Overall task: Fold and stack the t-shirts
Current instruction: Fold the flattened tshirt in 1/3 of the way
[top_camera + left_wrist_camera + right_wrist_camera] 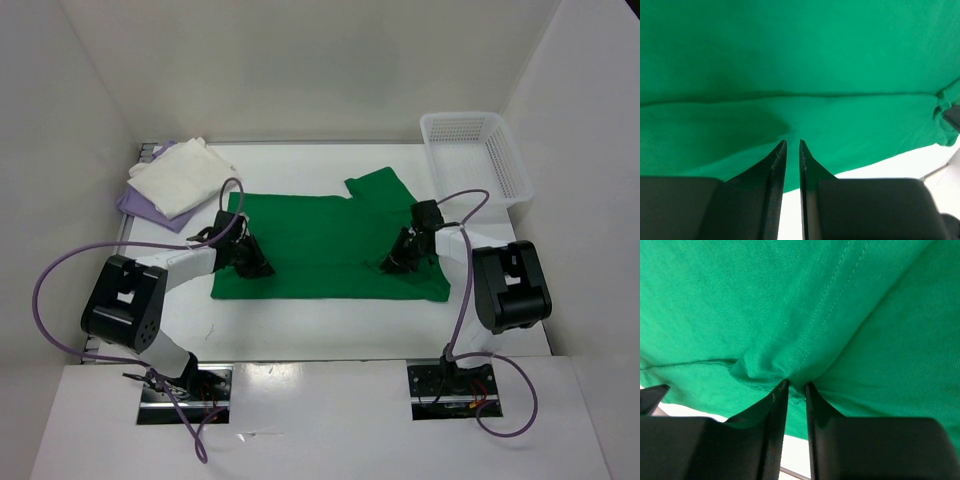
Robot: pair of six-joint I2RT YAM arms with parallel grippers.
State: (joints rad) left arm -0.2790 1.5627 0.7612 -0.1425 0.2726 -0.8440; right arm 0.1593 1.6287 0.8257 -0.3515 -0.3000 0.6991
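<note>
- Your right tool (pixel 796 384) pinches a pucker of the green t-shirt (pixel 330 250); lift it gently.
- Your left tool (pixel 792 142) is nearly pressed together and its grip is unclear; confirm its hold before folding.

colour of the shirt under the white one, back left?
Purple: the lavender shirt under the cream shirt; top external view shows it best.

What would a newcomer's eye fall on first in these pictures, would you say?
The bright green t-shirt, spread out on the table, stands out most. The left end effector and right end effector both sit on it, with cloth bunching at the right one's tips. At the far left, a cream t-shirt lies on a lavender t-shirt.
</note>
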